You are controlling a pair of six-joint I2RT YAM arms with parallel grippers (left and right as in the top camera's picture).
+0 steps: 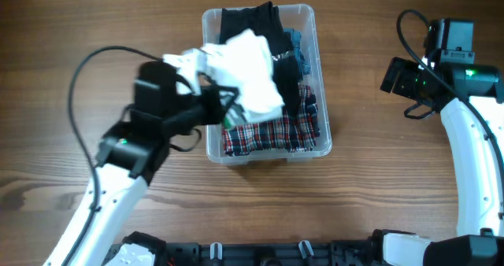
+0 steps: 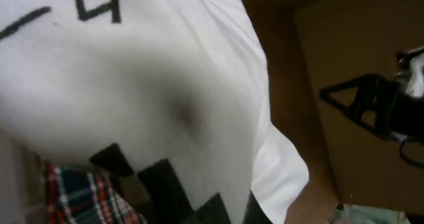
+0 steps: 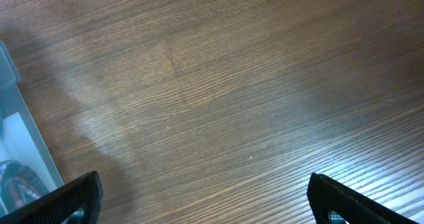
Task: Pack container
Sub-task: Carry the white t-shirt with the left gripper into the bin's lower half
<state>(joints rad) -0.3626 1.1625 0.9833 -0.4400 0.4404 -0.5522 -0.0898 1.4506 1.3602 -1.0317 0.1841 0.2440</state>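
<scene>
Wood-grain table (image 1: 378,179), seemingly laminate, bears container (image 1: 268,157).

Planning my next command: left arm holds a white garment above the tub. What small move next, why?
Probably lower the left gripper slightly into the tub: it is shut on the white garment, which hangs above the plaid cloth, partly over the rim.

Both arms (image 1: 472,164) white w/ blk wrist housings (image 1: 161,101), blk cables (image 1: 79,85), green LEDs (image 1: 471,74).
</scene>
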